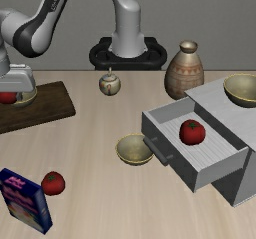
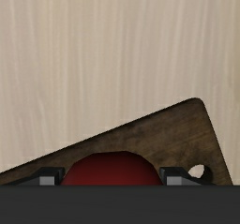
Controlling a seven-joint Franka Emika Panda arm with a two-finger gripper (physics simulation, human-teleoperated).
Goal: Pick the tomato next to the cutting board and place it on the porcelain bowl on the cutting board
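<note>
- Exterior view: the end effector [image 1: 12, 94] hangs at the frame's left edge over the dark cutting board [image 1: 45, 109], pinching a tomato [image 1: 8, 97] between its fingers.
- Just beside the tomato, a pale rim looks like the porcelain bowl [image 1: 27, 97]; the hand hides most of it.
- Wrist view: both fingertips [image 2: 49, 179] press the red tomato from two sides, with the board's corner and the bare bench [image 2: 94, 50] beyond it.
- I judge the carry to be nearly done, with release into the bowl left.
- Risk: no bowl shows under the tomato in the wrist view, so it may sit off-centre. Let go here, it could strike the rim or the board and roll off onto the bench.
- Risk: descending too far could push the bowl aside.
- Other tomatoes lie in the open drawer [image 1: 192, 132] and by the blue box [image 1: 25, 198].
</note>
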